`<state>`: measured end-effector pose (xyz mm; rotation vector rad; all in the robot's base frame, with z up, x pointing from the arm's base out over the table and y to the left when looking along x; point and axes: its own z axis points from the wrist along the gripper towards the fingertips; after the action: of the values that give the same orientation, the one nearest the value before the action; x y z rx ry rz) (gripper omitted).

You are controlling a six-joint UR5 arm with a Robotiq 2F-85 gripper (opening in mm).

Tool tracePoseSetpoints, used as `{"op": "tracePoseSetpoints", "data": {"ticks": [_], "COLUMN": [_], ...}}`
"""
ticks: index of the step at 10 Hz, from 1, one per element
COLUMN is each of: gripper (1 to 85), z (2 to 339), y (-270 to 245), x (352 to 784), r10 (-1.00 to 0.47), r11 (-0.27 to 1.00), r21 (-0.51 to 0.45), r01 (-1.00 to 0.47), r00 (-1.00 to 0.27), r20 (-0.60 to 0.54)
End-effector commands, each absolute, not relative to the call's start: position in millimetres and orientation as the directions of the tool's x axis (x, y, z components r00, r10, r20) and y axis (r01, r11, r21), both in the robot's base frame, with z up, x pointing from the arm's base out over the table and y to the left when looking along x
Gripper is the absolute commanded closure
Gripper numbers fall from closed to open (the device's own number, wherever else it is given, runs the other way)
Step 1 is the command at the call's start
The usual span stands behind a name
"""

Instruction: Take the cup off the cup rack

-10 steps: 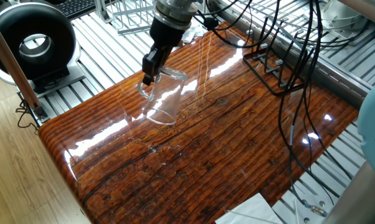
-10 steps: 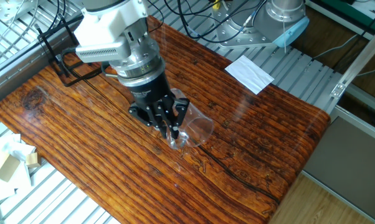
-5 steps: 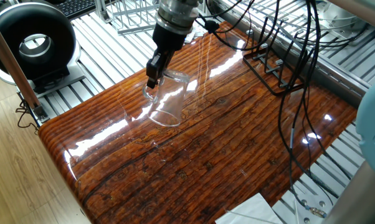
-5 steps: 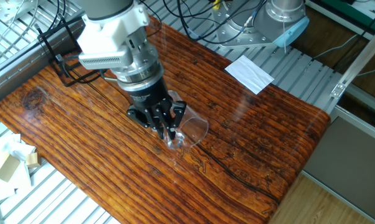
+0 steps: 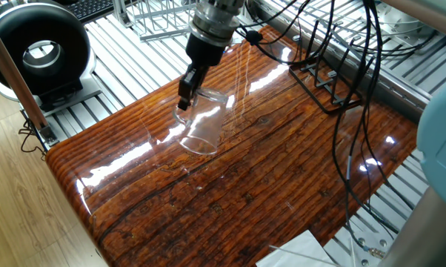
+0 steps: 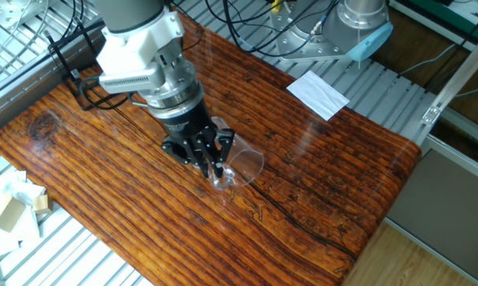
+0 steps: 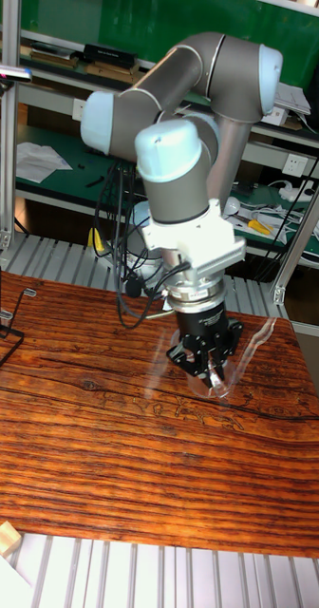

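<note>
The cup (image 5: 202,122) is a clear glass mug, tilted, its open mouth low over the wooden table (image 5: 267,178). My gripper (image 5: 184,98) is shut on its handle from above. The other fixed view shows the cup (image 6: 240,167) leaning out to the right of the gripper (image 6: 210,164). In the tall view the gripper (image 7: 210,369) hides most of the cup (image 7: 234,361). The cup rack (image 5: 321,83), thin black wire, stands at the table's far edge, well apart from the cup. It also shows as the cup rack (image 6: 71,70) and the cup rack (image 7: 2,323).
Black cables (image 5: 356,89) hang over the table's right part near the rack. A black round device (image 5: 39,46) and a silver wire frame (image 5: 155,21) sit beyond the table's left end. White paper (image 6: 318,94) lies off the far corner. A small box (image 6: 9,208) is beside the table.
The gripper has lowered the cup a little toward the table. Its grip has not changed.
</note>
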<state>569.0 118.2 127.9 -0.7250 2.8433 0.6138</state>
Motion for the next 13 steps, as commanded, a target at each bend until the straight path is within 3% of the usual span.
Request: {"op": "tracePoseSetpoints", "data": {"ticks": [1,8,13], "gripper": [84.3,84.3,84.3], "z": [112,109,125], "y": [109,92,123], "x": [572,574,571], "r10": [-0.435,-0.499,-0.442], "r11": [0.796,0.785,0.765], "r21": [0.343,0.273,0.378], "r01": [-0.499,-0.556,-0.521], "r00": [-0.865,-0.829,-0.852], "r20": [-0.249,-0.251,-0.28]}}
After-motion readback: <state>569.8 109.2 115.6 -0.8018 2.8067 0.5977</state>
